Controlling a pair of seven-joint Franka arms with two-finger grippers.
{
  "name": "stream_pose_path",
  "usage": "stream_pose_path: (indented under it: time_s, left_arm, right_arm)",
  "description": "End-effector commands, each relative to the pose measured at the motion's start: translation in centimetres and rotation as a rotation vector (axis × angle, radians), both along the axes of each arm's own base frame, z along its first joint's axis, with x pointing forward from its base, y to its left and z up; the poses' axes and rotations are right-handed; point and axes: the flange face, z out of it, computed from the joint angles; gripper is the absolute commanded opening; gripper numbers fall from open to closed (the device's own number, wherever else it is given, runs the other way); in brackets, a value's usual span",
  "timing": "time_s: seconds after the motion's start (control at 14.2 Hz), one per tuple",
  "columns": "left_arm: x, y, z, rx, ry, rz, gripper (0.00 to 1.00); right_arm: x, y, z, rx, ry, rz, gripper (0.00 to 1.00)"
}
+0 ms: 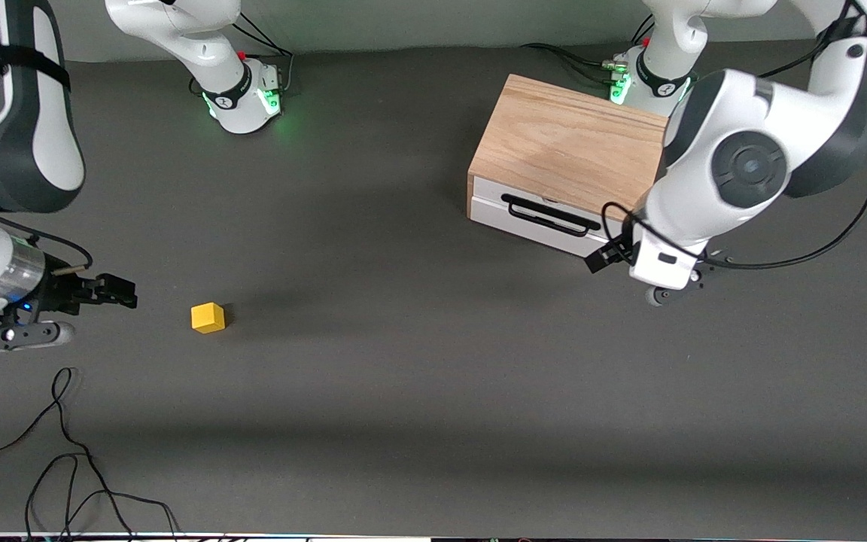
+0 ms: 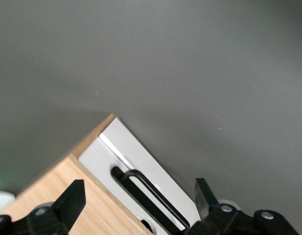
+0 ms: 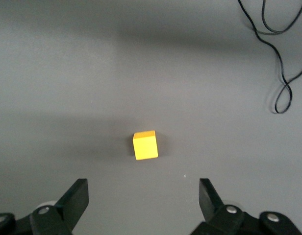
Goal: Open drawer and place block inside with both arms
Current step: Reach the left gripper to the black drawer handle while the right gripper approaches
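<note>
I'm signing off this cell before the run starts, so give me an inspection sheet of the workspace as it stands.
Surface: dark grey table, bare apart from the items below.
Job's things: drawer shut in the wooden cabinet, toward the left arm's end; yellow block on the table toward the right arm's end, nearer the front camera.
Clutter: nothing seen.
Grippers: left gripper open, empty, over the drawer handle; right gripper open, empty, beside the block.
Cables: loose black cable on the table at the front edge, below the right gripper.
Surroundings: pale wall strip by the arm bases.
</note>
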Motion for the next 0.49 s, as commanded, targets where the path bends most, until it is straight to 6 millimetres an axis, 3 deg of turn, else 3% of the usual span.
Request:
stream_pose_path:
  time_s: [0.0,0.21,0.42]
  left_arm:
    - [-0.8,-1.9,-2.6,0.088,0.062,0.2,0.99]
    - [-0.3,-2.3,-5.7,0.128,0.103,0.334,0.99]
    - [-1.1,-4.7,-7.9,0.163,0.123,0.365,0.99]
  right_arm:
    - [-0.5,-0.2,-3.5,0.003,-0.026,0.037,1.0]
    - [-0.9,-0.6,-4.9,0.003,-0.009,0.051,1.0]
    - [-1.4,-0.7,-6.0,0.004,0.011,0.056,1.0]
